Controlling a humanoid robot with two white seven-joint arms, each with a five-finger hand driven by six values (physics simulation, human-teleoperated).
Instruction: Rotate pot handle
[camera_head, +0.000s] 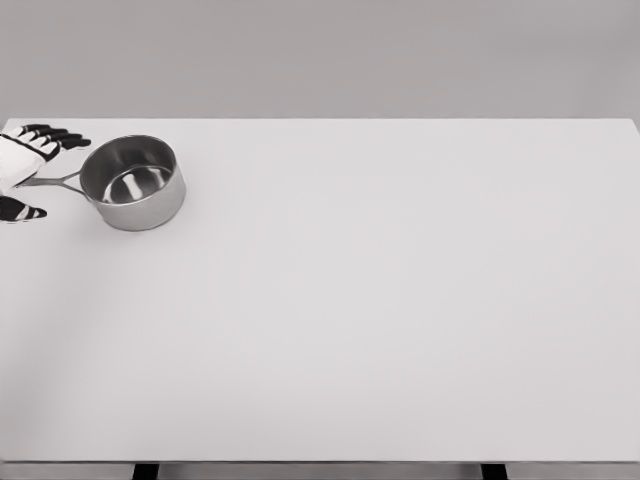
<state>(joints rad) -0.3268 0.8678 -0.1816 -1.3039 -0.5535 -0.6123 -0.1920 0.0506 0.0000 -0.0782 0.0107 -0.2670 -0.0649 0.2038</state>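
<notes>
Where the picture's left edge cut it off, the left hand (30, 165) showed only in part: a white back and palm with black fingertips. Its fingers (62, 136) reached out toward the right above the line of the handle, spread a little and nearly straight, while a separate dark-tipped digit, probably the thumb (24, 212), lay below that line. The hand was open, with a wide gap between fingers and thumb, and it gripped nothing. Whether its palm touched the handle end I could not tell, since the frame edge and the hand itself hid that spot.

Running through that gap, the thin metal handle (52, 182) pointed left from the pot toward the palm, lying roughly level with a slight rise toward the pot. Its near end disappeared under the white of the hand.

Just to the right of the fingertips stood the small steel saucepan (134, 184), upright, its round mouth open and its shiny inside bottom visible. The fingertips were close to its rim but apart from it.

Beyond the pot, farther right of the hand, stretched the pale tabletop (400, 300), reaching the far right edge of the picture.
</notes>
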